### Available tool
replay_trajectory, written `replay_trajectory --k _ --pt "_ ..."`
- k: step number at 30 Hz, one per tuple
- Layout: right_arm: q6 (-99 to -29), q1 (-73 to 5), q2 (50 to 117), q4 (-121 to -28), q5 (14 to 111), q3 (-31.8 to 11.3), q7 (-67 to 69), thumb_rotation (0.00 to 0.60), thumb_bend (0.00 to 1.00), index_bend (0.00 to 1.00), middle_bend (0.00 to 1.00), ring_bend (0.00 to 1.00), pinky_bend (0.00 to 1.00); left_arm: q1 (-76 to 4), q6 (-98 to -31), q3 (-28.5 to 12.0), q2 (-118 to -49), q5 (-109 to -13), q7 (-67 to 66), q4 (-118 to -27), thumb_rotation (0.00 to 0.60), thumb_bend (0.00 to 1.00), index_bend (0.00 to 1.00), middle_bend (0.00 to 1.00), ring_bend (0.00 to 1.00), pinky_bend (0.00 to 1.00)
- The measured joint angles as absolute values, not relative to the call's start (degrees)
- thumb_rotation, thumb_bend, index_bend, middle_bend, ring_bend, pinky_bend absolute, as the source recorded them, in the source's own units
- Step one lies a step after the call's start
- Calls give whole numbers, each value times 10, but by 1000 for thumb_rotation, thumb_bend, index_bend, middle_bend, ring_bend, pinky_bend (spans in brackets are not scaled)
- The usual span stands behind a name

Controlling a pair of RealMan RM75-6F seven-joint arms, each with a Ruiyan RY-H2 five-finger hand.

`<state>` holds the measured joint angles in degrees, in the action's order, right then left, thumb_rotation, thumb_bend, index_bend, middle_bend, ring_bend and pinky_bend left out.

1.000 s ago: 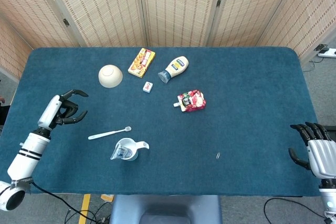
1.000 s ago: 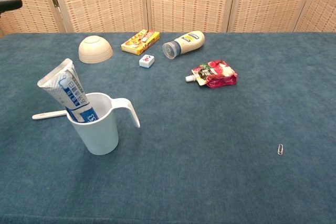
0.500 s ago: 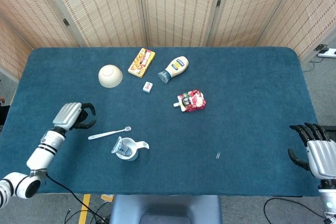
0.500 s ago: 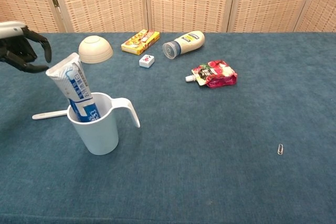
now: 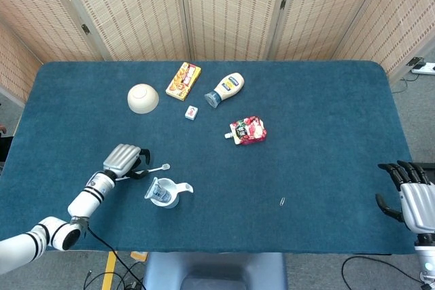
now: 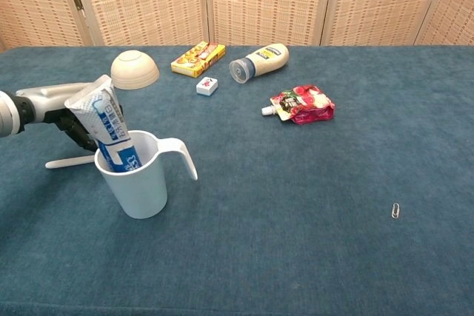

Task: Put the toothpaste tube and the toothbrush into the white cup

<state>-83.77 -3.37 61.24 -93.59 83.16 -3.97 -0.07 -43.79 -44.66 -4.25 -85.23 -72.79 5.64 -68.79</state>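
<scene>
The left hand (image 5: 124, 159) hangs low, fingers curled over the slim white plastic toothbrush (image 5: 151, 170) on the blue carpeted counter (image 5: 319, 134); whether it grips is unclear. The crimped blue-and-white toothpaste tube (image 6: 107, 125) stands tilted in the handled white plastic cup (image 6: 143, 179). The right hand (image 5: 412, 198) rests spread, empty.

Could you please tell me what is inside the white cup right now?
The toothpaste tube stands tilted inside the white cup, its upper part sticking out. The cup wall hides its lower end. The toothbrush lies outside, on the table.

The toothpaste tube (image 6: 106, 125) hides part of the left hand's (image 6: 63, 112) fingers.
</scene>
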Motion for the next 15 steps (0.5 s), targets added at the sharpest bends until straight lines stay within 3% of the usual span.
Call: replay_trajectory --k 15 --pt "-832 -36 615 -930 830 -40 3 600 263 246 263 136 139 -433 -435 -48 -863 -686 -21 -687 600 346 540 1000 912 968"
